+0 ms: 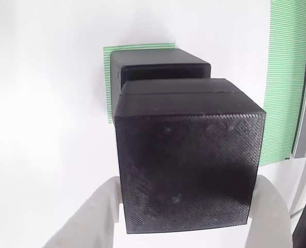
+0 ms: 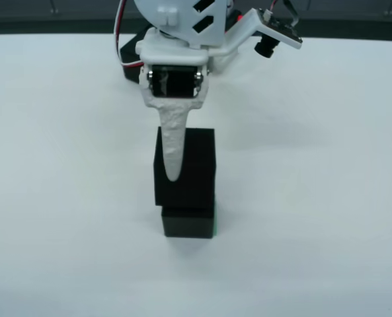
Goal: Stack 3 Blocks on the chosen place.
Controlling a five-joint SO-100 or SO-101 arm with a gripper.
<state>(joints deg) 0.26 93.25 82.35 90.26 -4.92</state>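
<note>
Closest up, the top block (image 1: 186,170) sits pinched in the white hand (image 1: 186,206), stacked over one block (image 2: 188,221) on the green patch (image 1: 110,77).

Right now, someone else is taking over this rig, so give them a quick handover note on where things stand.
Tool: shut on the top block, holding it by its sides.
Blocks: the stack looks two high in the wrist view, where the held block sits over one more. In the fixed view the bottom block rests on the table, with a sliver of the green patch showing at its edge.
Done: lower block is on the patch, top block brought onto the stack.
Left: confirm the top block sits flush, since it looks slightly offset, then open the tool and back away without knocking the stack.
</note>
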